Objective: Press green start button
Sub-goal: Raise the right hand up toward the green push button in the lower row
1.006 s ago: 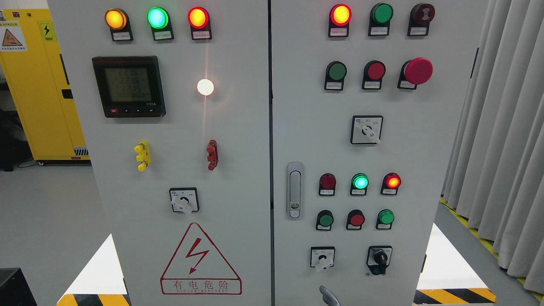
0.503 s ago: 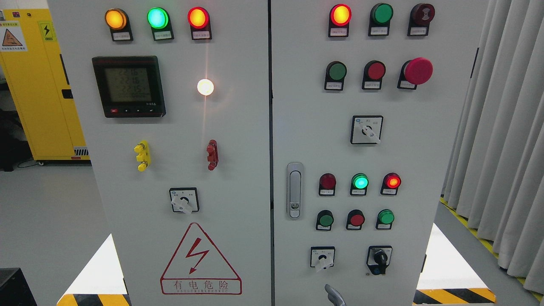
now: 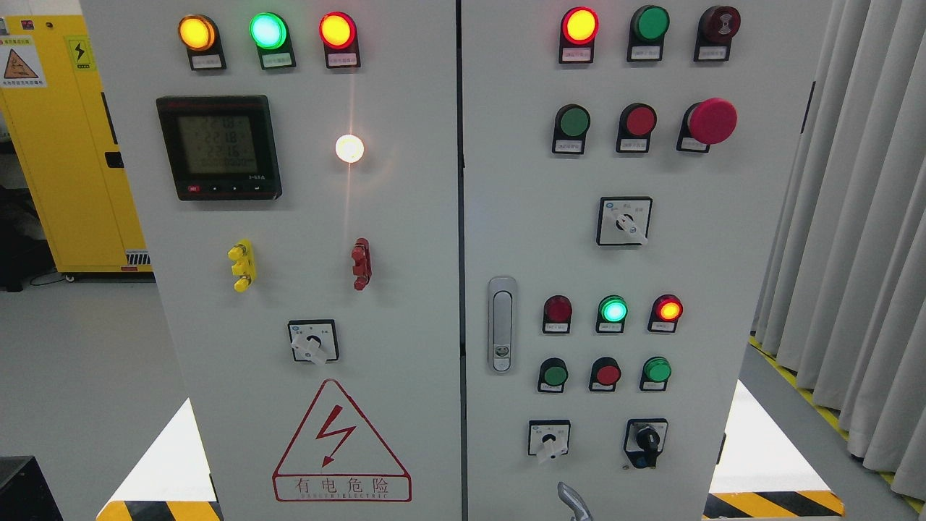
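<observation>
at the bottom edge, right of centre, a grey fingertip (image 3: pixel 574 501) has drifted slightly rightward, its grip unreadable, still well below the green push button (image 3: pixel 555 374) at lower centre-right, unpressed.

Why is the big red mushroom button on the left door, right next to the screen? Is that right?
Not quite. The head view shows the big red mushroom button on the right door, far from the screen, which is on the left door.

Grey curtain (image 3: pixel 861 239), yellow cabinet (image 3: pixel 65 159)
</observation>
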